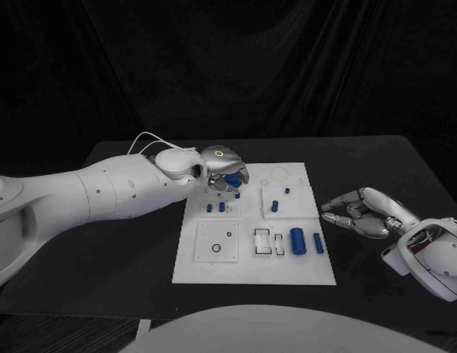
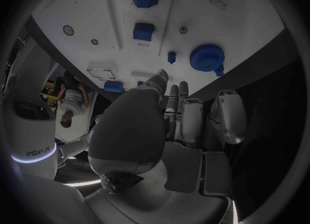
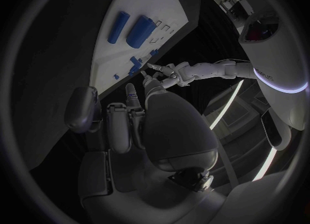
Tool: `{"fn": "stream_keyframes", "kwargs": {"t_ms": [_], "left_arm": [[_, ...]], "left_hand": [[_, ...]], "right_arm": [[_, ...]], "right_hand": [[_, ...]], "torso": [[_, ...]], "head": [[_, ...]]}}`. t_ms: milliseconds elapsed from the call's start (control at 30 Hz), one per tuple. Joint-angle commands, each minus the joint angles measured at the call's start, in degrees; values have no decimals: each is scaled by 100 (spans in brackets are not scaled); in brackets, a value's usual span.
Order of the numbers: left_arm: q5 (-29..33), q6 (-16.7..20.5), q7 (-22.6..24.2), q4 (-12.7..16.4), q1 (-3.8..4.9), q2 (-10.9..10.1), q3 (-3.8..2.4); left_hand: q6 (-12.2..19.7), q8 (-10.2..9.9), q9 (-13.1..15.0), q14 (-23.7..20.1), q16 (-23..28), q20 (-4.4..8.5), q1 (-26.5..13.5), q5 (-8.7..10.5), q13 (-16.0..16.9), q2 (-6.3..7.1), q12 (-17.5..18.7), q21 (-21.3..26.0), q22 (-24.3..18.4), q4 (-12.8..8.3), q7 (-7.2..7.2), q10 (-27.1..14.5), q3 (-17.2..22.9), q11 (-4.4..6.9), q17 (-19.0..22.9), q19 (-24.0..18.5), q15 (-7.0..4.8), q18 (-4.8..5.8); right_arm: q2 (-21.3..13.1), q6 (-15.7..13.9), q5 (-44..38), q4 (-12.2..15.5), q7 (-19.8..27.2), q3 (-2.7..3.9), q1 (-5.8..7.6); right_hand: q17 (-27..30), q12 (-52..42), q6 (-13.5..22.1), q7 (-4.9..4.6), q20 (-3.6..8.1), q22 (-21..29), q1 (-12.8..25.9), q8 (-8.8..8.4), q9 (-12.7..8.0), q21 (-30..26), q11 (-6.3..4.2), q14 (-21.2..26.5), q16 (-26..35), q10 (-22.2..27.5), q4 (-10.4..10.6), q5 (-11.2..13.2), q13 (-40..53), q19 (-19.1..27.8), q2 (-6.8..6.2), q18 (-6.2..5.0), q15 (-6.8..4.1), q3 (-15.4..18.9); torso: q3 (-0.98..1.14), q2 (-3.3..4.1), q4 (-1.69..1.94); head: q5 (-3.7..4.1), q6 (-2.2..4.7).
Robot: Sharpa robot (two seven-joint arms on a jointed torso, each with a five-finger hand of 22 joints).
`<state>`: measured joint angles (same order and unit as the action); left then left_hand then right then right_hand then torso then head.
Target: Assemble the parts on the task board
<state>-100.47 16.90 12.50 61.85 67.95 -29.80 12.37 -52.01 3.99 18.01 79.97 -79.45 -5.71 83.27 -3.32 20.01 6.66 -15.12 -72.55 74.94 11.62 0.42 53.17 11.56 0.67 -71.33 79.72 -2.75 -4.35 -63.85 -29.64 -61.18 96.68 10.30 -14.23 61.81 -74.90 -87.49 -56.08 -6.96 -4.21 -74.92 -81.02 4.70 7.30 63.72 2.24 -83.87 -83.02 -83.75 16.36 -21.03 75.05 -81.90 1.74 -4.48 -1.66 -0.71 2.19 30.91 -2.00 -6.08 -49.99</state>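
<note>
The white task board point(image 1: 252, 268) lies mid-table. My left hand point(image 1: 223, 170) hovers over its far left part, fingers curled, right above a blue gear point(image 1: 232, 181). In the left wrist view the gear point(image 2: 206, 57) sits near the board's edge, just beyond the fingertips point(image 2: 173, 91), untouched. Two blue blocks point(image 2: 143, 31) and a small peg point(image 2: 171, 57) stand further on. My right hand point(image 1: 359, 212) hangs beside the board's right edge, fingers loosely bent, holding nothing. A thick blue cylinder point(image 1: 298, 240) and a slimmer one point(image 1: 319, 243) lie near that edge.
Small blue pegs point(image 1: 215, 208) stand left of centre on the board, with clear holders near its middle. The black table point(image 1: 112, 257) spreads round the board on both sides. The right wrist view shows the cylinders point(image 3: 141, 30) and my left hand point(image 3: 169, 74) beyond.
</note>
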Motion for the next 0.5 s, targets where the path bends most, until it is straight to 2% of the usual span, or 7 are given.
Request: {"fn": "stream_keyframes", "kwargs": {"t_ms": [33, 500], "left_arm": [[-41, -181, -46, -41, -23, 41, -6], [-41, -305, -75, -276, -98, 193, -7]], "left_hand": [[-23, 21, -7, 32, -18, 13, -59, 11, 11, 11, -30, -21, 1008, -16, -20, 44, -12, -7, 10, 35, -3, 61], [-38, 22, -22, 6, -3, 14, -33, -49, 57, -29, -53, 0, 1000, -46, -25, 67, 26, -16, 56, 21, 10, 56]], "right_arm": [[-14, -70, -6, 24, 46, 2, -14], [-21, -61, -6, 38, 44, 2, -15]], "right_hand": [[-820, -17, -44, 3, -2, -852, -27, -22, -10, 16, -6, -416, -8, -415, -34, -39, 1267, -4, 2, -50, -22, -19], [-819, -17, -47, 1, -2, -851, -34, -21, -10, 13, -5, -416, -7, -415, -35, -56, 1267, -4, 4, -50, -21, -26]], "torso": [[0, -2, 0], [0, -4, 2]], "head": [[10, -1], [29, -1]]}}
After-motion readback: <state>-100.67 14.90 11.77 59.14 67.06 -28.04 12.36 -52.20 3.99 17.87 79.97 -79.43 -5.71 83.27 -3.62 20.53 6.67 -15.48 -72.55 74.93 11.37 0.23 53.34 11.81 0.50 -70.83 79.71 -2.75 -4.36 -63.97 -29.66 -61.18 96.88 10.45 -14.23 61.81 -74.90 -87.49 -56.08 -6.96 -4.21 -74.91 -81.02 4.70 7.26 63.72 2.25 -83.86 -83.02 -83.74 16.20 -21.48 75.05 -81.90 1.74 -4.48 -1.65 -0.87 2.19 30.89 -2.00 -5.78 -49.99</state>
